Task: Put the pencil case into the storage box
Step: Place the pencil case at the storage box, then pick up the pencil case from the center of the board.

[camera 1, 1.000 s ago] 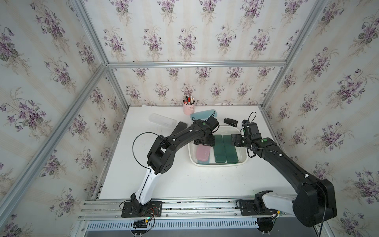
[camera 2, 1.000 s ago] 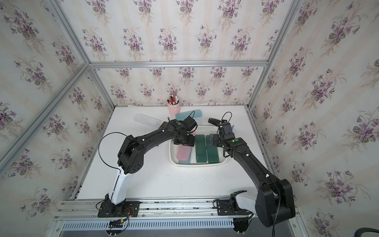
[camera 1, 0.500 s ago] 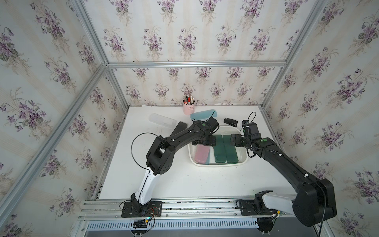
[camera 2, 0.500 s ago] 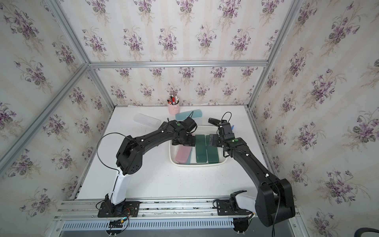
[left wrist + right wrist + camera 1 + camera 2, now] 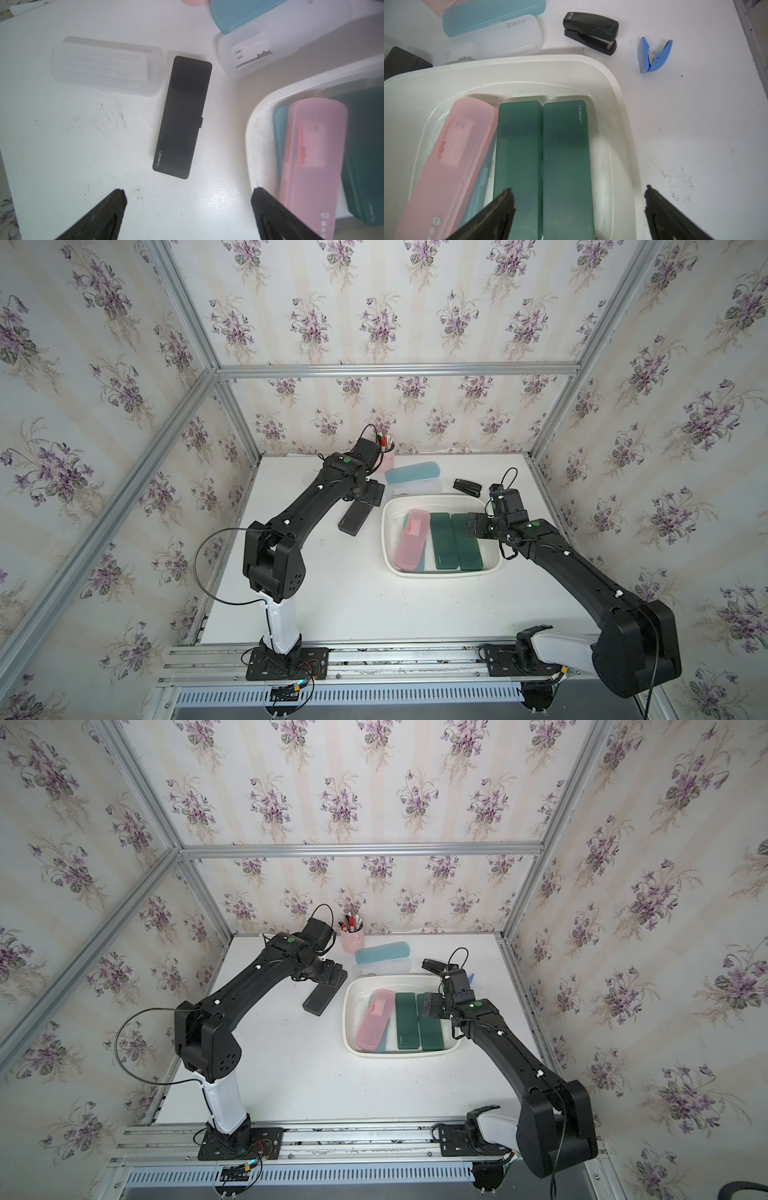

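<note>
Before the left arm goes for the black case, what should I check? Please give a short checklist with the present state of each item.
1. Left claw open: ok.
2. Left claw empty: ok.
3. Black case flat on the table, nothing on it: ok.
4. Right claw clear of the box: not ok, it hangs open over the green cases.
5. Free floor in the box: not ok, the pink case and the green cases nearly cover it; the next case would probably lie on top.
</note>
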`<state>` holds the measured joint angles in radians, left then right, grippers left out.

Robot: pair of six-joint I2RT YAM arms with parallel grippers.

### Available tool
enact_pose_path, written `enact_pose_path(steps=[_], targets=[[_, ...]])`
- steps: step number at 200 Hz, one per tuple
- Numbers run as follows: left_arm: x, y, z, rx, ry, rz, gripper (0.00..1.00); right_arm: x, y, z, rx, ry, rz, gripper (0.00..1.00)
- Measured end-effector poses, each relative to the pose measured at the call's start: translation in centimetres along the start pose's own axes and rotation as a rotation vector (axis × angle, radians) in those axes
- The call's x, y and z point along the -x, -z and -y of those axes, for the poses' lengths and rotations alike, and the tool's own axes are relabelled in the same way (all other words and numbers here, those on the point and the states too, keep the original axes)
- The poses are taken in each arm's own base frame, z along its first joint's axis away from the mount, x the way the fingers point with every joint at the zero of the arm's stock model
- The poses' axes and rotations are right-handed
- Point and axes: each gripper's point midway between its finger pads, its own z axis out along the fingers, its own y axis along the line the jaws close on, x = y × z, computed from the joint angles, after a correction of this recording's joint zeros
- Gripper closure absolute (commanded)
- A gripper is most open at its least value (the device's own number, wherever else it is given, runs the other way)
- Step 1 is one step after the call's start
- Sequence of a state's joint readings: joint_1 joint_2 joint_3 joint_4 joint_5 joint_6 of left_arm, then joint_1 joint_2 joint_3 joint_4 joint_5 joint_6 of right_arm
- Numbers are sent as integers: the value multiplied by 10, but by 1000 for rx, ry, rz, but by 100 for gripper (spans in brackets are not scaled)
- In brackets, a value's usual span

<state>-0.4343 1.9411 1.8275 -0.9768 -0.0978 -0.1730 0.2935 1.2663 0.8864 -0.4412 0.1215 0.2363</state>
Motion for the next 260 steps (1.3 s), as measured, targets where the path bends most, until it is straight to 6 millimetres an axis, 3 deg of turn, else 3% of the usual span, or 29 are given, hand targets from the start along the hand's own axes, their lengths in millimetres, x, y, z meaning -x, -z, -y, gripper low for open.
enact_pose_path(steps=[54, 113, 193, 218, 260], targets=[[-9, -79, -5, 9, -210, -120, 1, -3, -7, -2, 10, -1, -13, 0], [-14, -128, -10, 13, -281, -148, 1, -1, -9, -4, 15, -2, -7, 0], [-11, -155, -7, -47, -258, -154, 0, 4, -9, -4, 8, 0, 0, 0], [-13, -156, -7, -69, -242, -163, 9, 6, -9, -4, 6, 0, 3, 0], [-17, -157, -6, -89, -219, -166, 15, 9, -7, -3, 2, 0, 6, 0]])
